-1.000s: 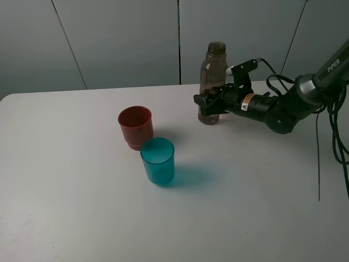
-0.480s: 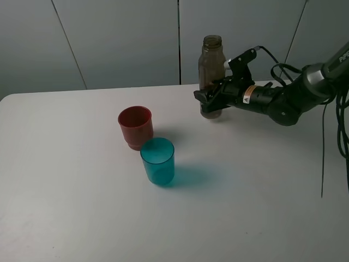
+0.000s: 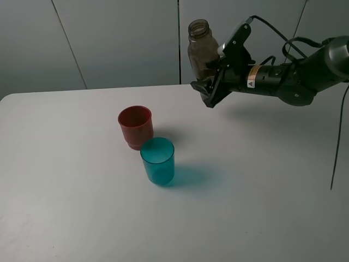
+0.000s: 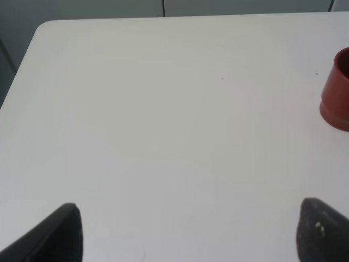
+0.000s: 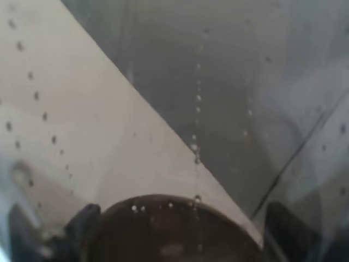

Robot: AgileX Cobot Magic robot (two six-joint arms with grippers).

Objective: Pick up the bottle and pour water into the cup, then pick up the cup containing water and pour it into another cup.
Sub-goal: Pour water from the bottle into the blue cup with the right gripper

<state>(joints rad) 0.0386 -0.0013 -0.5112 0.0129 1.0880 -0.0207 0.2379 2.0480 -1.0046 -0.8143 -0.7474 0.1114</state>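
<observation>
Right gripper [image 3: 210, 91] clamps the smoky bottle [image 3: 200, 54], tilted above the table's [image 3: 65, 218] far edge, open tabletop beneath. Left gripper [image 4: 191, 234] gapes empty.

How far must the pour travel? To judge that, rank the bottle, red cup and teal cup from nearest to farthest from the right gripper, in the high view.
1. bottle: clamped in the right gripper, at the back right.
2. red cup: to the gripper's left, farther back than the teal one.
3. teal cup: in front of the red cup; only slightly farther, nearly a tie.
</observation>
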